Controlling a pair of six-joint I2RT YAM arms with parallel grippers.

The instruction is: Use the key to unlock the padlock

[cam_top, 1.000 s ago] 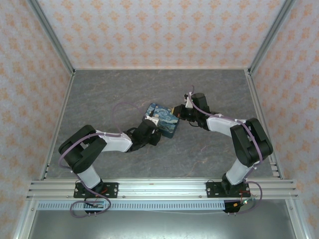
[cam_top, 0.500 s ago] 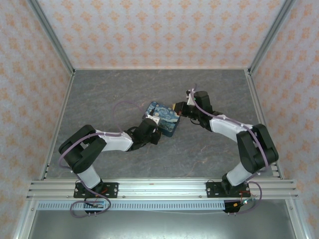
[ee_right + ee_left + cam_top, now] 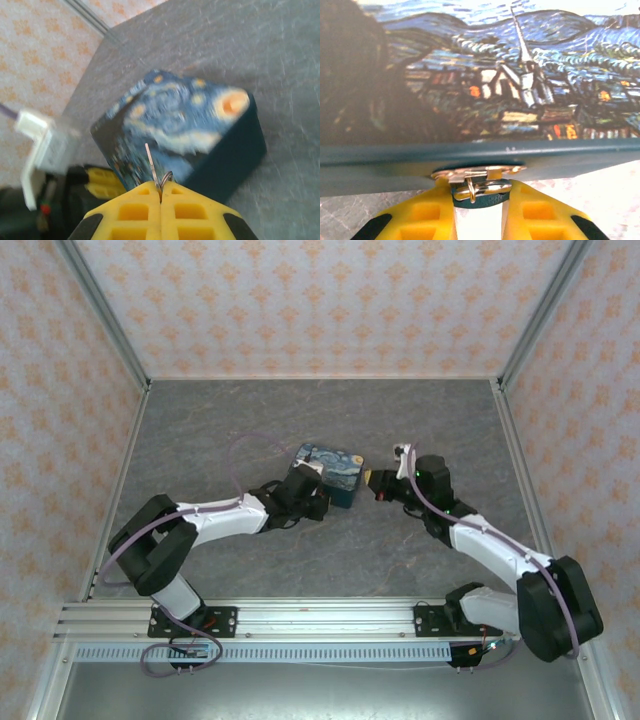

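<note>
**Entry 1.** My left hand (image 3: 479,212), with two yellow-padded fingers, reaches in from the desk's left side. It is closed on the lock, one pad against each flank.

**Entry 2.** A small, dark, teal-tinged round metal padlock (image 3: 482,197) hangs from a silvery hasp plate (image 3: 477,173). The plate sits on the box's teal side wall, about mid-desk. Nothing shows it sprung, so I judge it locked.

**Entry 3.** A rectangular box (image 3: 338,470) with a blue-and-yellow starry-night print lies lid up on the grey marbled desk (image 3: 200,430), roughly at its middle.

**Entry 4.** A thin, pale, silvery metal key (image 3: 149,159) carries a small wire ring (image 3: 167,176). Its blade stands up out of my right fingers, aimed toward the box and apart from the lock.

**Entry 5.** My right hand (image 3: 160,194), also yellow-padded, is closed tight on the key's head. It sits just beside the box's right end.

**Progress.**
- Done: the key is in hand and the lock is steadied.
- Left: carry the blade round to the keyhole, seat it, turn it and free the shackle. By my reckoning that is the larger part of the job.

**Views.**
- The left wrist view gives the lock and hasp close up, though I cannot make out the keyhole.
- The right wrist view gives the blade and ring, with my left fingers beyond the box.
- The top view places both arms around the box, but lock and key are too small to tell there.
</note>
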